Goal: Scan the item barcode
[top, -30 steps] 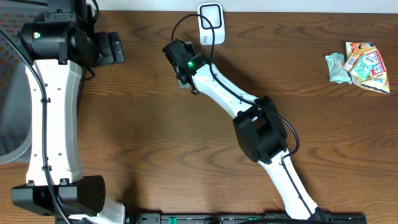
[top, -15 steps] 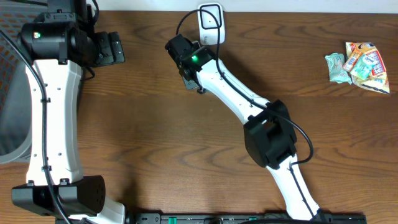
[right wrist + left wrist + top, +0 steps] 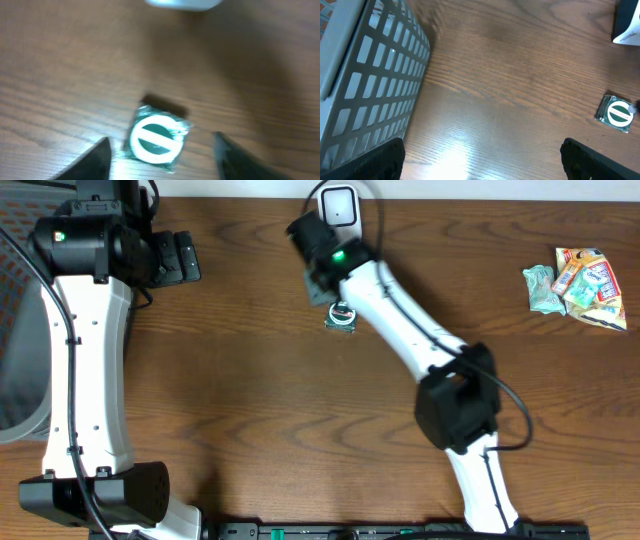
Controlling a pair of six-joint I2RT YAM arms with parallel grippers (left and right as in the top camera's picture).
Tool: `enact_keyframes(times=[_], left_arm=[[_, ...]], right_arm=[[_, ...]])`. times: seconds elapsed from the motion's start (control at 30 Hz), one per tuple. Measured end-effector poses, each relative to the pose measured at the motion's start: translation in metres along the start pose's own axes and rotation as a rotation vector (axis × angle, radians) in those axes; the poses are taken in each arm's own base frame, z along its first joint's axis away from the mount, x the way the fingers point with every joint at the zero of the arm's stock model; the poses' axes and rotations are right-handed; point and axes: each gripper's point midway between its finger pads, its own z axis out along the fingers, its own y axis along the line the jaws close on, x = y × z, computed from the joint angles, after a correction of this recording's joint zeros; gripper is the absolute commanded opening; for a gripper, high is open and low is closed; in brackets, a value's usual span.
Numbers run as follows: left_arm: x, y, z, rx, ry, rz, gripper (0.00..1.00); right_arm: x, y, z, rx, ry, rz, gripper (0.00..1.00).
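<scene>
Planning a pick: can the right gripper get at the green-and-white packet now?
Probably yes. The packet lies flat on the bare table, framed between the right gripper's open fingers, with nothing over it.

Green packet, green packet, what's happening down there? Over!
Left end effector open, beside basket. Right end effector open over green-and-white packet, packet loose on table. Barcode scanner just beyond, nothing between.

Brown wood-grain table (image 3: pixel 230 400), pale lattice-walled basket (image 3: pixel 375 85) standing at left edge, small heap of crumpled snack packets (image 3: pixel 580 283) lying near far right edge, well apart from basket, orange-yellow wrappers beside pale green one.
</scene>
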Motion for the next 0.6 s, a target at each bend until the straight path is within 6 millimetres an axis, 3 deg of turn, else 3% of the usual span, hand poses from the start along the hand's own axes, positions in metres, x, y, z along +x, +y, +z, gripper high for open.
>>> enact_keyframes(times=[0.07, 0.2, 0.27, 0.5, 0.6], left_arm=[[0.000, 0.000, 0.000, 0.000, 0.000, 0.000, 0.98], [0.000, 0.000, 0.000, 0.000, 0.000, 0.000, 0.98], [0.000, 0.000, 0.000, 0.000, 0.000, 0.000, 0.98], [0.000, 0.000, 0.000, 0.000, 0.000, 0.000, 0.98], [0.000, 0.000, 0.000, 0.000, 0.000, 0.000, 0.98]], right_arm=[[-0.010, -0.021, -0.012, 0.004, -0.019, 0.041, 0.83], [-0.019, -0.056, -0.020, -0.002, -0.024, 0.110, 0.85], [-0.019, -0.068, -0.017, -0.013, -0.012, 0.137, 0.98], [-0.012, -0.099, -0.009, -0.125, 0.064, 0.235, 0.99], [-0.002, -0.109, -0.009, -0.164, 0.116, 0.270, 0.95]])
